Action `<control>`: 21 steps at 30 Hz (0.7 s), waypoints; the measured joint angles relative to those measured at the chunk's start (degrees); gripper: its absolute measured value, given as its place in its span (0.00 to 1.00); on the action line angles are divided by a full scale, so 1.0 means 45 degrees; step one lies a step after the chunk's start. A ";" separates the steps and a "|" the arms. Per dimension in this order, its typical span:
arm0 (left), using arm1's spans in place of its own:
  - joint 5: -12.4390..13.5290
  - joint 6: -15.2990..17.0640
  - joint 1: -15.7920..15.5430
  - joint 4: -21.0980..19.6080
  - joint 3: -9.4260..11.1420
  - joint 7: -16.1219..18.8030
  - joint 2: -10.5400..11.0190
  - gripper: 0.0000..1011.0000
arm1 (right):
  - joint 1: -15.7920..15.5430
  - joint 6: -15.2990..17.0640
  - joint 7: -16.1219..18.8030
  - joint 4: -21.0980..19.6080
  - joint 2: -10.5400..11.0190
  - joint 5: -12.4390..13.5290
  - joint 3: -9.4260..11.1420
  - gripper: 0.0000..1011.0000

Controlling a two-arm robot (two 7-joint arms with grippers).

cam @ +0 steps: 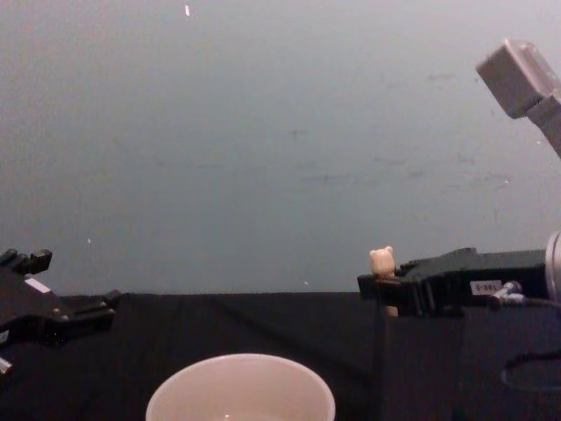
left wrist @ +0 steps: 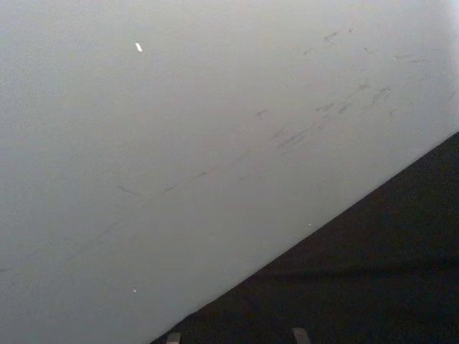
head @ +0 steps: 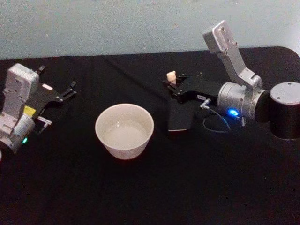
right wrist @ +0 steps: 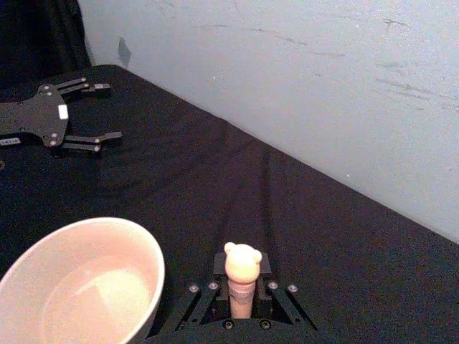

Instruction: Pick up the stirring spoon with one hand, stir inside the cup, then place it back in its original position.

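Cream-handled stirring spoon [head: 171,75] is pinched in the right gripper [head: 173,86], right of the cup [head: 124,131]; left gripper [head: 68,91] waits open, far left. Held so high, it may swing loose.

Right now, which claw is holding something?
The right gripper: it grips the stirring spoon by its handle. The left gripper is open and empty.
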 joint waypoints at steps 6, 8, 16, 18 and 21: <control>0.0000 0.0000 -0.0001 0.0000 0.0000 0.0000 0.0000 0.99 | 0.0000 -0.0001 0.0000 0.0000 -0.0001 0.0000 0.0000 0.19; 0.0000 0.0000 -0.0001 -0.0001 0.0000 -0.0001 0.0000 0.99 | 0.0000 0.0000 0.0000 0.0000 0.0000 0.0000 0.0000 0.19; 0.0000 0.0000 -0.0001 -0.0001 0.0000 -0.0001 0.0000 0.99 | -0.0046 0.0001 0.0070 -0.0041 -0.0015 0.0064 0.0058 0.19; -0.0001 0.0000 -0.0001 0.0000 0.0000 0.0000 0.0000 0.99 | -0.0087 -0.0016 0.0075 -0.0126 -0.0009 0.0103 0.0110 0.19; -0.0001 0.0000 0.0000 -0.0001 0.0000 0.0000 0.0000 0.99 | -0.0134 -0.0046 0.0069 -0.0258 0.0010 0.0172 0.0205 0.19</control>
